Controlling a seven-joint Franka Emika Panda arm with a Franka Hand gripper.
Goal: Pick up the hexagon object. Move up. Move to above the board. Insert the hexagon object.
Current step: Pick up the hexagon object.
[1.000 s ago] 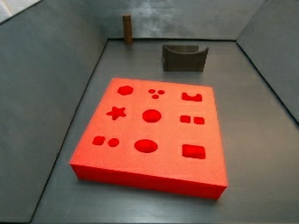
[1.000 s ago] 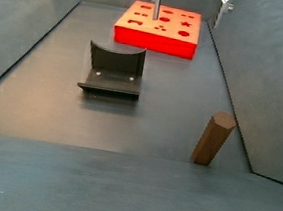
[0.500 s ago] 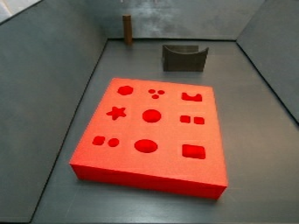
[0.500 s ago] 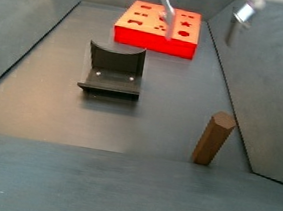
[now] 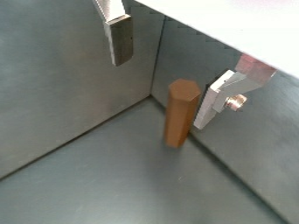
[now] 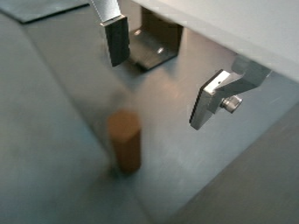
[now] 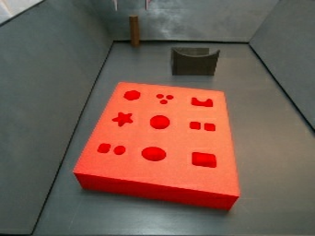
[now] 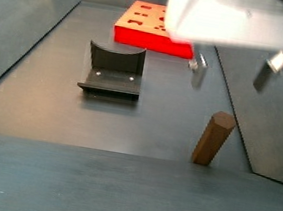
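Standing alone near the wall, one hexagon object (image 8: pixel 213 138) is upright on the floor, untouched. One gripper (image 8: pixel 232 73) hangs above it, spread wide and empty. One board (image 7: pixel 157 138) and one fixture (image 8: pixel 112 70) lie well apart from it.

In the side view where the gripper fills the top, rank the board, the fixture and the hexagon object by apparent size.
1. Board, largest, though partly hidden behind the gripper and farther away.
2. Fixture, next.
3. Hexagon object, smallest, though nearest the camera.
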